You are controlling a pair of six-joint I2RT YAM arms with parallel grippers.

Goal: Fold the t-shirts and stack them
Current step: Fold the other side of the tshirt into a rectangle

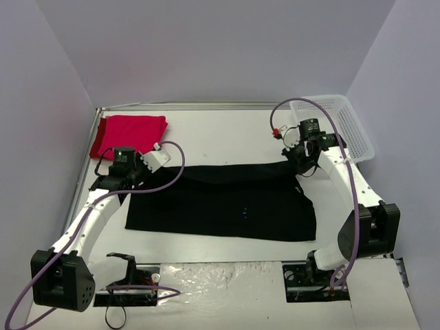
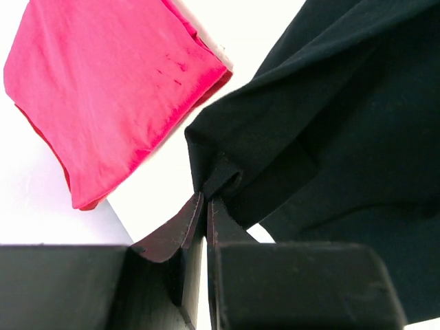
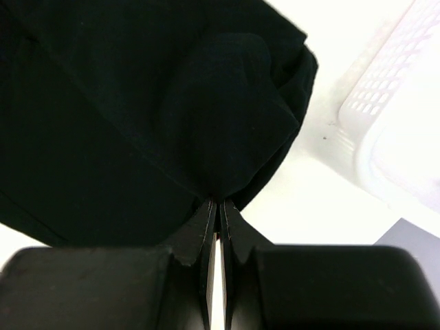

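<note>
Your two arms are pretty much twins: the left arm (image 1: 89,220) and right arm (image 1: 350,182) both have white shells on the links and chunky black motor housings (image 1: 62,278) at the joints. Each one trails a lavender cable (image 1: 175,165) that loops out wide between base and wrist. The right one's has a little red connector (image 1: 276,132) near the wrist, and your left wrist carries a white boxy module (image 1: 157,158). Up close, your left gripper (image 2: 205,203) and right gripper (image 3: 218,205) are matte black, with blocky bodies and thin fingers tapering to wedge tips.
</note>
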